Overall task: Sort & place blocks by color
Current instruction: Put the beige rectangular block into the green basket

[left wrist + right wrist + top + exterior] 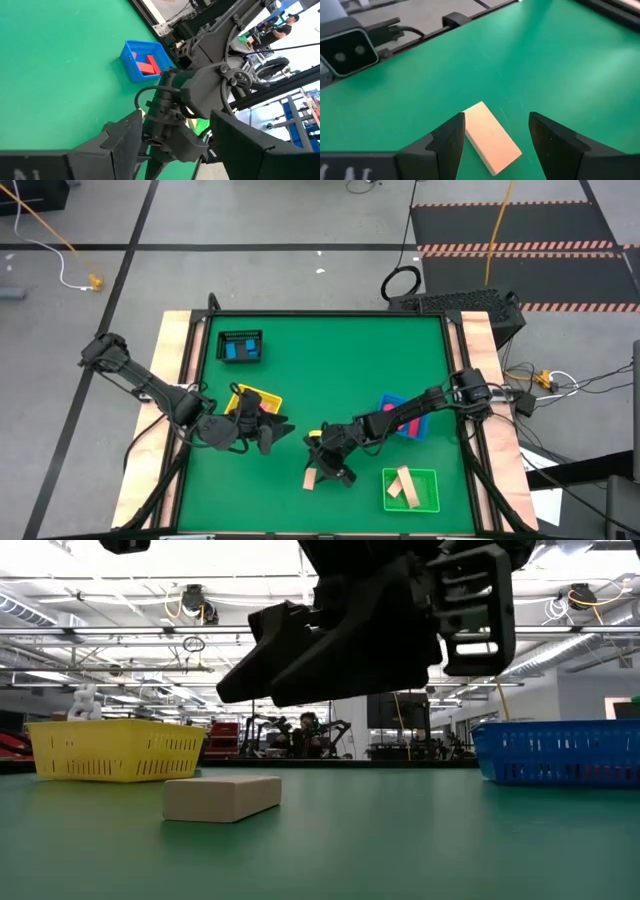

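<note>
Green tabletop [330,370]: carrying four trays and both arms.
Right end effector [495,137]: fingers standing apart, hovering over the tan block [491,137], which is lying flat near the front edge.
Left end effector [172,145]: fingers spreading apart, holding nothing, beside the yellow tray [268,397].
Blue tray [142,62]: holding red blocks [148,65].

Green table [330,360] — four trays [241,347], one tan block [310,478] lying loose.

The left pincer [172,145] stands open over the green worktop [55,75]. Beyond it is the right arm [200,95], and a blue tray [131,65] holds red blocks [148,64].
</note>
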You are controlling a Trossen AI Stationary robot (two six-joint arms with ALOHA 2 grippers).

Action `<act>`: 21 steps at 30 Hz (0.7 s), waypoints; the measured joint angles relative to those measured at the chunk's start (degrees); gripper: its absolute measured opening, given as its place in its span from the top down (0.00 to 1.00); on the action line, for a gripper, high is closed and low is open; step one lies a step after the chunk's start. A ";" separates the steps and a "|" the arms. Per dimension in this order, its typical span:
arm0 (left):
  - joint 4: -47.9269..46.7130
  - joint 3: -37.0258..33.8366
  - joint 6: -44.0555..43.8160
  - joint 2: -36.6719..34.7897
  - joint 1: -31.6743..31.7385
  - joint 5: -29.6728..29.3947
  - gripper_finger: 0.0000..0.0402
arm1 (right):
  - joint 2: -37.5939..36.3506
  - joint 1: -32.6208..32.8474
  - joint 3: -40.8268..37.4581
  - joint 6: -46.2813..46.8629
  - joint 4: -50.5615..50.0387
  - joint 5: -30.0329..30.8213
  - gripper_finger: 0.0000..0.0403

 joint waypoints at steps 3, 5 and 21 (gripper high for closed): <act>-0.14 0.00 -0.02 0.01 0.57 0.03 0.42 | 0.00 0.01 0.03 -2.89 0.05 0.02 0.47; -0.36 0.00 -0.02 0.01 1.08 0.06 0.42 | 0.64 0.01 0.07 -4.35 0.72 0.00 0.47; -0.46 0.00 -0.20 0.01 2.63 0.78 0.42 | 6.78 2.30 4.62 -7.34 0.68 2.38 0.47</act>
